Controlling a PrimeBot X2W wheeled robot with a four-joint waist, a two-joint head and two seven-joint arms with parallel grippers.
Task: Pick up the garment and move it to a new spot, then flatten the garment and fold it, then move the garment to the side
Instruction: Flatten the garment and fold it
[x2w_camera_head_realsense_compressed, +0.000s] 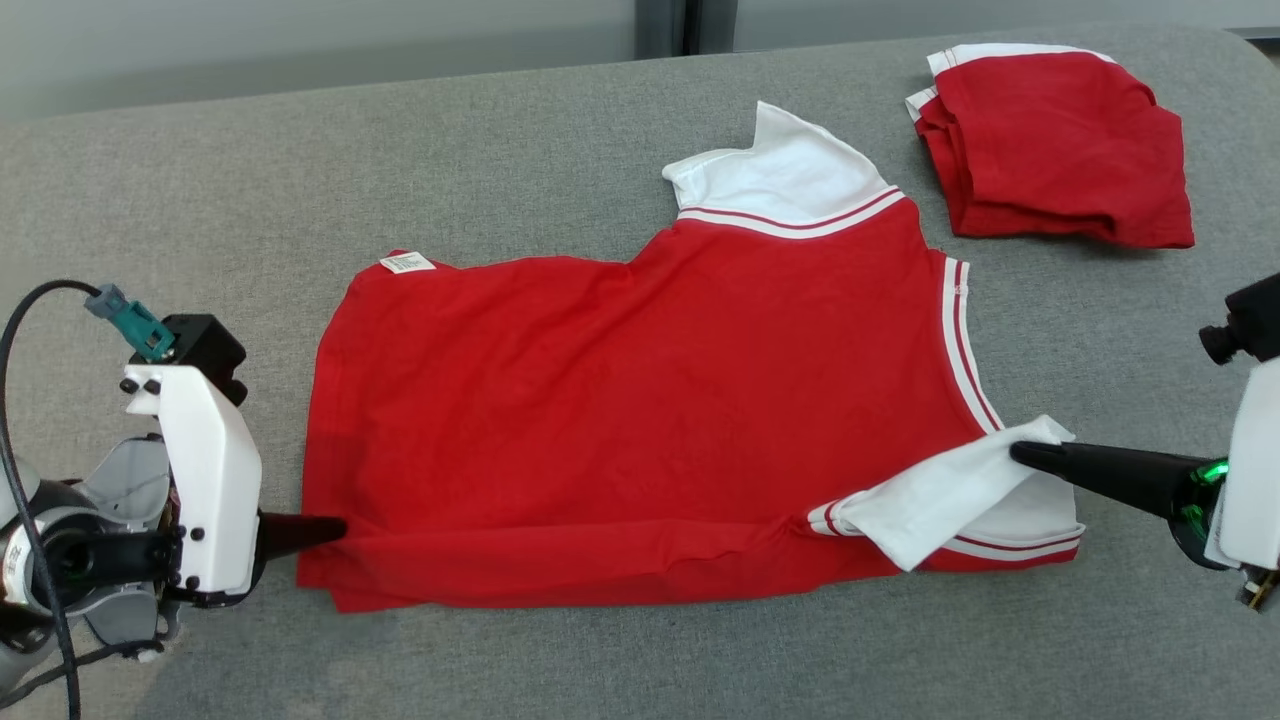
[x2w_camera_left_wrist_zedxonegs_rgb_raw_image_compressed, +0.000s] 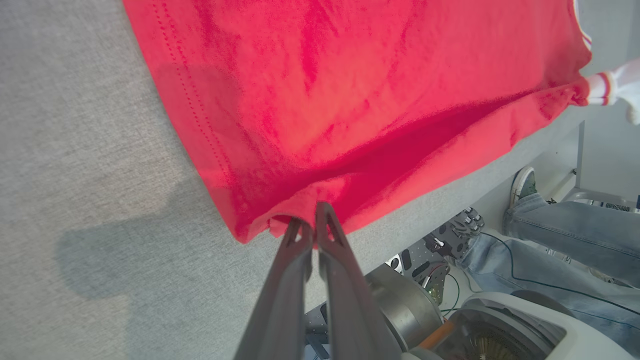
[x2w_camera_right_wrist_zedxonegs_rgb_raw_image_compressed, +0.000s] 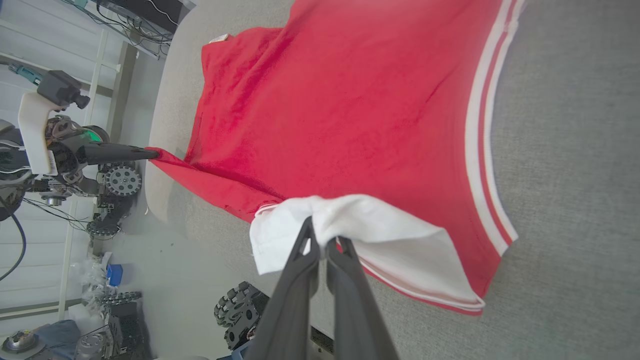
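Head view: a red shirt (x2w_camera_head_realsense_compressed: 640, 420) with white sleeves lies spread across the middle of the gray desk (x2w_camera_head_realsense_compressed: 400, 150). At the lower left of the frame, the left jaws are clenched on the shirt's near hem corner. At the right edge, the right jaws pinch the near white sleeve (x2w_camera_head_realsense_compressed: 950, 500), which is turned over onto the red cloth. A second red garment (x2w_camera_head_realsense_compressed: 1050, 140), folded, sits at the upper right, just beside the shirt's far shoulder.
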